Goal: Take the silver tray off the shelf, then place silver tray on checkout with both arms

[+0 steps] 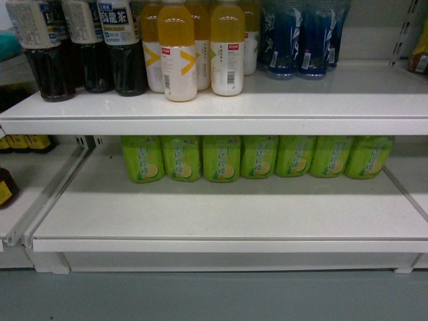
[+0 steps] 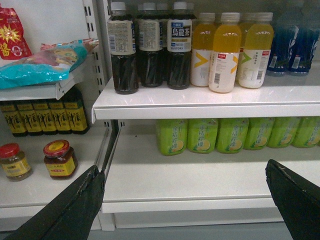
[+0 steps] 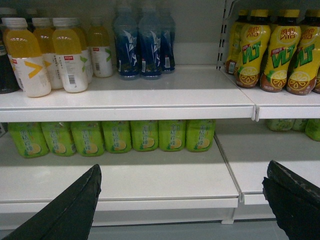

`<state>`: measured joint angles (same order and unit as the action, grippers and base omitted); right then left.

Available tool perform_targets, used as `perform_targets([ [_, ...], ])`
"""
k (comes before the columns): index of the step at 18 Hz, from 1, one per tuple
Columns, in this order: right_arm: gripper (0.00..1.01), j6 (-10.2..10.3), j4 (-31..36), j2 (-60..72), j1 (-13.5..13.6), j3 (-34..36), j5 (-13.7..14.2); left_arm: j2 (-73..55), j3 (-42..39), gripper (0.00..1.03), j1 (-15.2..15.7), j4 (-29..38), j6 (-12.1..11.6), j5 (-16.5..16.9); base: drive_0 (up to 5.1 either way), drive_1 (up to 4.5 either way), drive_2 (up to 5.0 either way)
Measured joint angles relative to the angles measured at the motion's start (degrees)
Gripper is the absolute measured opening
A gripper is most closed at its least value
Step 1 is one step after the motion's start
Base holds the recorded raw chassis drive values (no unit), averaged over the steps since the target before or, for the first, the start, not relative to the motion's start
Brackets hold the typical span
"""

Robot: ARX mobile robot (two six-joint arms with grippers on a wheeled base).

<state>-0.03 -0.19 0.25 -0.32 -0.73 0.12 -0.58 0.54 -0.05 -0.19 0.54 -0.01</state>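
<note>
From my head camera I see the white metal shelf board with a pale front strip, a row of green square-sided bottles lined along its back at twelve o'clock. On the board above stand orange-and-white juice bottles, dark tea bottles at ten o'clock and blue bottles at one o'clock. I cannot find the silver tray in any view. My left gripper and right gripper each show black fingers spread wide apart, released, holding nothing, facing the shelf.
</note>
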Motion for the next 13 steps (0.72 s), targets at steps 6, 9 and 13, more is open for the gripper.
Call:
perform_targets([
  [6, 0.98, 0.00, -0.02, 0.00, 0.00, 0.00, 0.00, 0.00, 0.00, 0.98, 0.00, 0.00, 0.00, 0.02, 0.0, 0.00, 0.0],
  [9, 0.98, 0.00, -0.02, 0.00, 0.00, 0.00, 0.00, 0.00, 0.00, 0.98, 0.00, 0.00, 0.00, 0.00, 0.0, 0.00, 0.0],
  [13, 0.98, 0.00, -0.02, 0.00, 0.00, 0.00, 0.00, 0.00, 0.00, 0.98, 0.00, 0.00, -0.02, 0.00, 0.0, 0.00, 0.0],
])
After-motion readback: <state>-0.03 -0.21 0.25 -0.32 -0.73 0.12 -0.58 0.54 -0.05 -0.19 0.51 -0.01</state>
